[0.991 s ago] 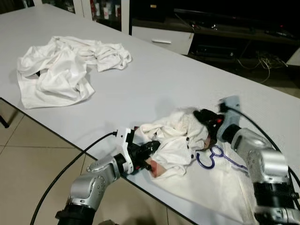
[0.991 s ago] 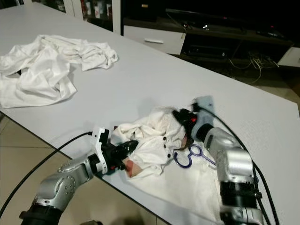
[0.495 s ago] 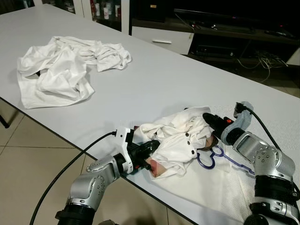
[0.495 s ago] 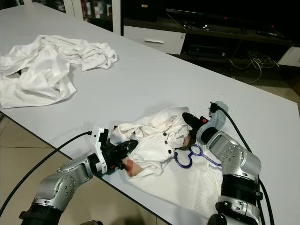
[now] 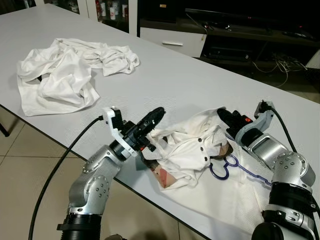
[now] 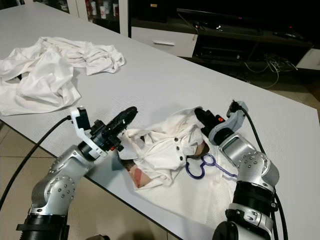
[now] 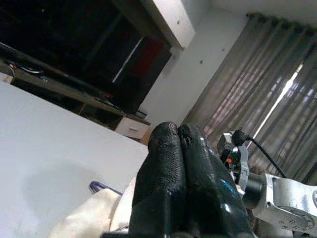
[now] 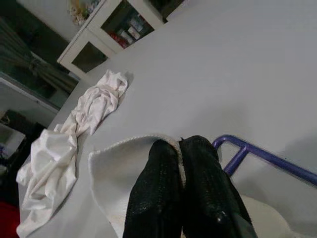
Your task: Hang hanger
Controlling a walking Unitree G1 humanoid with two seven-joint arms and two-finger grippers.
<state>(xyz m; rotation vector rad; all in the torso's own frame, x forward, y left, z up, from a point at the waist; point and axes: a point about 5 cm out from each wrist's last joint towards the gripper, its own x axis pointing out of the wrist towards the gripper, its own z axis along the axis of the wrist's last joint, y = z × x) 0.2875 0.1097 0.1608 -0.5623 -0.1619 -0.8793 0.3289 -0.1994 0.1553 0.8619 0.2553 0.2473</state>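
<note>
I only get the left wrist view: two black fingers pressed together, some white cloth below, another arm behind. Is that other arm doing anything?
Observer: Yes. The right end effector is shut on an edge of the white buttoned shirt; its own wrist view shows cloth pinched between the fingers.
Operator: And that bit of purple I can just glimpse?
Observer: It is a purple hanger, lying flat on the white table with its hook out beside the shirt's collar and its far end clear of the fabric.
Operator: Is that shirt the only laundry?
Observer: No. A second crumpled heap of white cloth lies at the table's far left, well apart from your left end effector.
</note>
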